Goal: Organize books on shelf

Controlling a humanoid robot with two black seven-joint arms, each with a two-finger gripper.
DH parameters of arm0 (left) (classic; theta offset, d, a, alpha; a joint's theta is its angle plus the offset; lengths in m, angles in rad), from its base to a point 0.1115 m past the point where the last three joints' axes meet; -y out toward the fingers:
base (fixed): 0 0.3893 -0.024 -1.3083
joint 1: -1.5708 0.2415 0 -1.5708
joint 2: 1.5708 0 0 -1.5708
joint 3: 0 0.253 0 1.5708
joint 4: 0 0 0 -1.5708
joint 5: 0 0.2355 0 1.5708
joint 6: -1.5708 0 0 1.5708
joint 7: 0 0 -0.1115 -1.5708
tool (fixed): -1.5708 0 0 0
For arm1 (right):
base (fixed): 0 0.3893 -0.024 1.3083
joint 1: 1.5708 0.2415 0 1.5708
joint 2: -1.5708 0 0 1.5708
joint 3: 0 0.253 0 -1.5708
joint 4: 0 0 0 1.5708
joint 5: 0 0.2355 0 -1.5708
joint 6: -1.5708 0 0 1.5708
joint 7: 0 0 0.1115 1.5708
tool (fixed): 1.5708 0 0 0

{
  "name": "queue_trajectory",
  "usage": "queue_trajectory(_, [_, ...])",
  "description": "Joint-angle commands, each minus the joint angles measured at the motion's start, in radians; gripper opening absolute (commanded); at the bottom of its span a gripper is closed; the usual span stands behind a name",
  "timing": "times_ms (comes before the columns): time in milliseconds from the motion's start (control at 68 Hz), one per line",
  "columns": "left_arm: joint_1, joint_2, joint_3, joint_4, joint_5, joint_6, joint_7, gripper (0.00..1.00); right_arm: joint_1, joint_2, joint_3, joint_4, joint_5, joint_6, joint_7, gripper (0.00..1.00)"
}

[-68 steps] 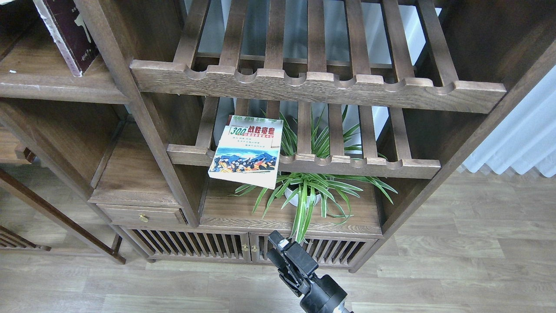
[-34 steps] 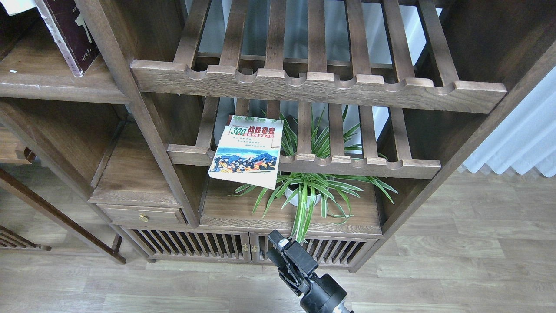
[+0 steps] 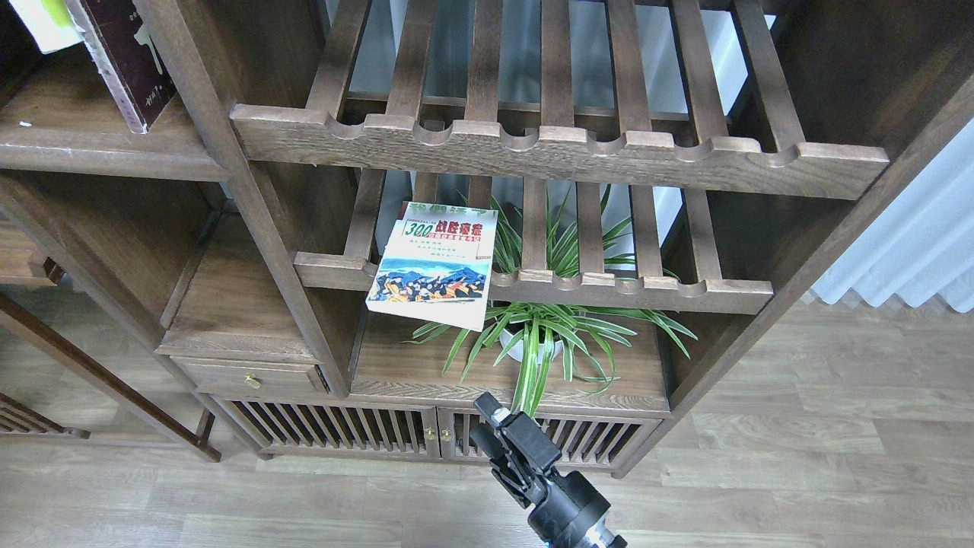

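A thick maroon book (image 3: 125, 61) with white characters leans upright on the dark-brown shelf (image 3: 84, 148) at the top left. Just left of it, the white-and-yellow-green corner of a paperback (image 3: 42, 23) pokes in from the frame's top edge; what holds it is out of view. The small "300" paperback (image 3: 434, 266) with a mountain picture lies on the lower slatted rack, overhanging its front rail. My right gripper (image 3: 491, 417) hovers low at the bottom centre, in front of the cabinet doors and well below the "300" book. It looks dark and is seen lengthwise. My left gripper is out of view.
An upper slatted rack (image 3: 555, 148) and a lower one (image 3: 609, 289) with scalloped rails fill the cabinet's middle. A striped potted plant (image 3: 536, 335) stands under the lower rack. A small drawer (image 3: 247, 377) sits at the lower left, with wood floor in front.
The yellow-green paperback's corner has come further into view at the top left, beside the maroon book. My right gripper has shifted slightly up and to the right.
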Motion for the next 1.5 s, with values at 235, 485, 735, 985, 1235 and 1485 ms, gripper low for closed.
queue_trajectory(235, [-0.041, 0.023, -0.011, -0.02, 0.0, 0.0, 0.235, 0.07, 0.026, 0.0, 0.0, -0.002, 0.024, 0.0, -0.002, 0.91])
queue_trajectory(485, [-0.094, 0.031, 0.009, -0.027, 0.023, 0.0, 0.313, 0.07, 0.026, 0.0, 0.0, -0.005, 0.029, 0.0, 0.0, 0.91])
queue_trajectory(735, [-0.114, 0.043, 0.037, -0.035, 0.027, 0.0, 0.31, 0.09, 0.026, 0.0, 0.002, -0.005, 0.03, 0.0, -0.002, 0.91])
queue_trajectory(985, [-0.114, 0.041, 0.018, -0.04, 0.021, 0.0, 0.301, 0.41, 0.028, 0.0, 0.0, -0.005, 0.03, 0.0, -0.002, 0.91])
queue_trajectory(1235, [-0.105, 0.072, 0.003, -0.047, 0.015, 0.0, 0.301, 0.6, 0.029, 0.0, -0.002, -0.005, 0.03, 0.0, -0.002, 0.91])
queue_trajectory(1485, [-0.084, 0.087, -0.025, -0.08, 0.015, 0.0, 0.294, 0.64, 0.031, 0.0, 0.0, -0.01, 0.03, 0.0, -0.002, 0.91])
